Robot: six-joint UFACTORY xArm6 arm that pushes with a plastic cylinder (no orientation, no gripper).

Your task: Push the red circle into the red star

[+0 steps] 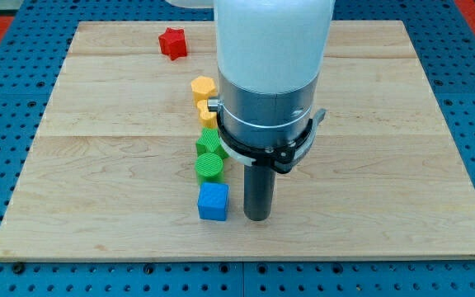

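The red star (172,43) lies near the view's top left on the wooden board (97,165). No red circle shows; the arm's wide body may hide it. My tip (257,218) rests on the board just right of a blue cube (213,201), with a small gap between them. Above the cube, running toward the view's top, stand a green circle (209,167), a green block (208,143) partly hidden by the arm, a yellow block (208,113) and a yellow hexagon (203,87).
The arm's white and metal body (270,74) covers the board's middle top. A blue pegboard surface (7,140) surrounds the board on all sides.
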